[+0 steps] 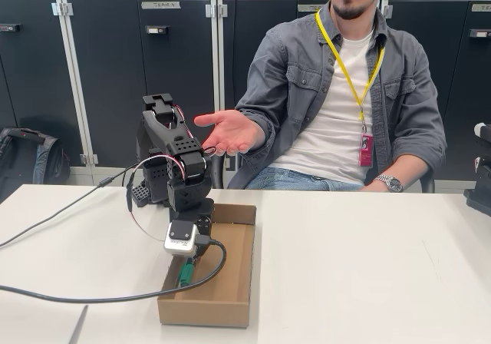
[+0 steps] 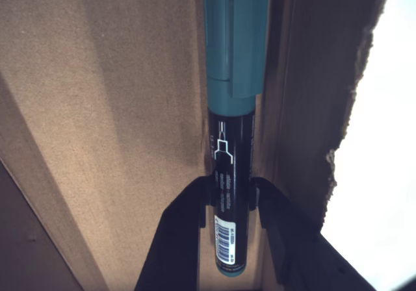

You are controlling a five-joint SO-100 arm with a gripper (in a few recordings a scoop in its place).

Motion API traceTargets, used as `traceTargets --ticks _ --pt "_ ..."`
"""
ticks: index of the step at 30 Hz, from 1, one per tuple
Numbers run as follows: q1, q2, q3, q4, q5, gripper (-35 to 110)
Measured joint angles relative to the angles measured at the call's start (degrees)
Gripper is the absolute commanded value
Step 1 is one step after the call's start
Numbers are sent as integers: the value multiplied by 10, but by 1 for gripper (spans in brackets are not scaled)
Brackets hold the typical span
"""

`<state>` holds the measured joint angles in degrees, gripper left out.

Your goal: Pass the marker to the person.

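Reaching down into the open cardboard box [image 1: 230, 282] at lower centre of the fixed view, the black arm has its pincer [image 2: 233, 197] low over the marker [image 2: 231, 174]; in the wrist view the two dark fingers [image 2: 185, 226] flank the black barrel near the label end, away from the teal-green cap, apparently touching both sides, so I read them as closing on or clamped to the barrel, though how firmly I cannot tell. The marker lies along the box floor, close beside the right-hand wall in the wrist view, cap toward the top of frame. Risks, as judged: the grip sits near the label end rather than mid-barrel, so the cap end may swing down on lifting; the smooth round barrel could slip or roll between the fingers; the near wall could snag a finger or the cap on the way up. The person [image 1: 345, 90] sits behind the bench at upper right, one hand [image 1: 230, 131] held out palm up, well above the box; a marker released short of that palm would drop. The bench [image 1: 368, 267] is plain white, with cables trailing at lower left. Dark cabinet doors [image 1: 115, 75] line the back wall.
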<state>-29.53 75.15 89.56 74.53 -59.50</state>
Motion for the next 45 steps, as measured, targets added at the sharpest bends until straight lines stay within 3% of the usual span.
traceTargets --ticks 22,38,45 --pt "-49 26 -23 4 62 -5" --pt "-82 166 -54 94 101 -5" --pt "-83 192 -157 127 96 -5"
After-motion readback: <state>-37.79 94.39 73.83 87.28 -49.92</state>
